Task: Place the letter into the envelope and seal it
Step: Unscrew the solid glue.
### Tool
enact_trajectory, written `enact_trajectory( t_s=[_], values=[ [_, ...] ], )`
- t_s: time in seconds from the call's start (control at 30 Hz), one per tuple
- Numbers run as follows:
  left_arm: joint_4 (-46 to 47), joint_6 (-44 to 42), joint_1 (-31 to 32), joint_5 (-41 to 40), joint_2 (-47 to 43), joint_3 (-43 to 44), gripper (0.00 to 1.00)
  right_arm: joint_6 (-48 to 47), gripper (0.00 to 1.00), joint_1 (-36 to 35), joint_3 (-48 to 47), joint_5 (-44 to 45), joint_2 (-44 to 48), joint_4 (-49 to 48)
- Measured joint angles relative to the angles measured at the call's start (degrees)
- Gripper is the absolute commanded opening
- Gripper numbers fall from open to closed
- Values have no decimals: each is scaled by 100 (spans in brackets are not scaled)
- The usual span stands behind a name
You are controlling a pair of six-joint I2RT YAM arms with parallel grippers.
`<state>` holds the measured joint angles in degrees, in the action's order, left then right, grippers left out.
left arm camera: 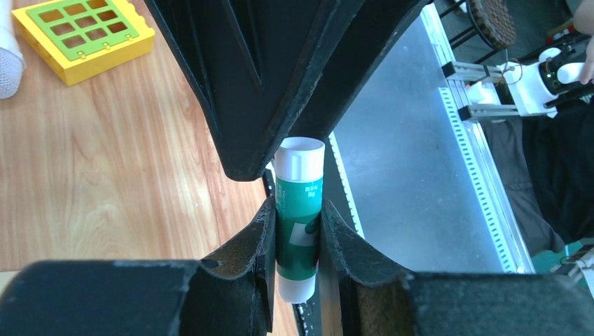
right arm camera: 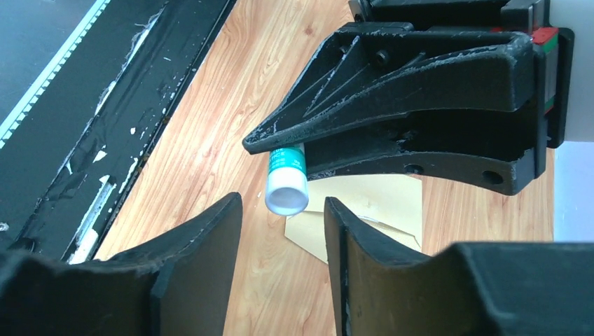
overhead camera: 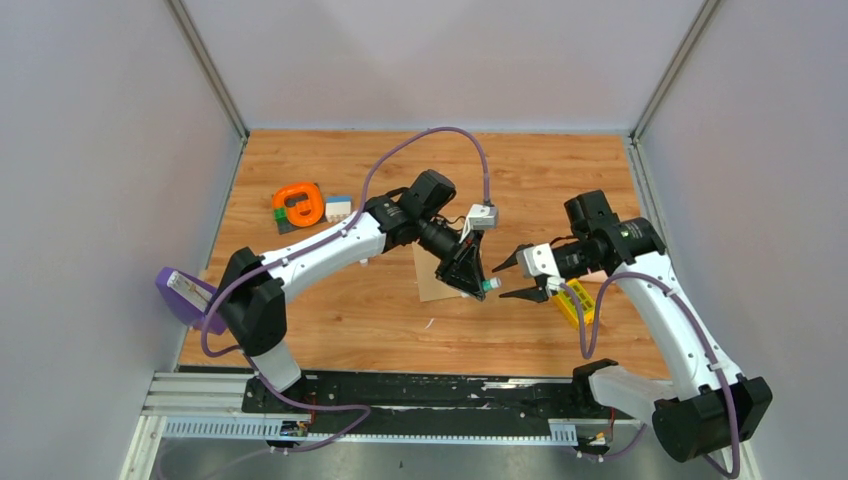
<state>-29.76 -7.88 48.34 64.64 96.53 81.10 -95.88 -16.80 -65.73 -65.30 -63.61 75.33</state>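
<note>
Wood-grain table (overhead camera: 330,320) fills the middle of the top view, shut in by plain grey walls (overhead camera: 100,150), with a black rail (overhead camera: 420,390) along the bottom edge where both arms are bolted.

Near the centre we see the left gripper (overhead camera: 478,282), its jaws closed narrowly on a glue stick (overhead camera: 489,286). In the left wrist view the two fingers press the green body from either side, and the white cap pokes out past the tips.

Just to the right sits the right gripper (overhead camera: 512,278), its jaws standing apart with nothing between them. In the right wrist view the white cap faces the gap between those fingers and sits just above it in the frame. We cannot tell whether the cap reaches in between the tips, and we see no contact.

We find the envelope (overhead camera: 428,285) flat on the table at the centre, under the left gripper and partly hidden by it. In the right wrist view it shows as a tan sheet with fold lines, lying right of centre below the glue stick. We cannot make out the letter as a separate sheet in any view.

At the upper left of the top view lies an orange ring (overhead camera: 300,203). A yellow tray (overhead camera: 577,302) with a green grid rests right of centre, partly under the right arm, and it also shows in the upper left corner of the left wrist view.
</note>
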Motion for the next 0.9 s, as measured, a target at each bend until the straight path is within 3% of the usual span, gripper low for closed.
enact_trajectory(
  t_s=[0.5, 0.7, 0.9],
  values=[
    [-72, -26, 2, -13, 0, 0, 0, -264, 42, -2, -118, -140, -11, 94],
    [-72, -22, 2, -20, 0, 0, 0, -334, 32, -2, -109, -138, -11, 114],
    [-72, -20, 2, -20, 0, 0, 0, -350, 33, -4, -94, -153, -35, 131]
  ],
)
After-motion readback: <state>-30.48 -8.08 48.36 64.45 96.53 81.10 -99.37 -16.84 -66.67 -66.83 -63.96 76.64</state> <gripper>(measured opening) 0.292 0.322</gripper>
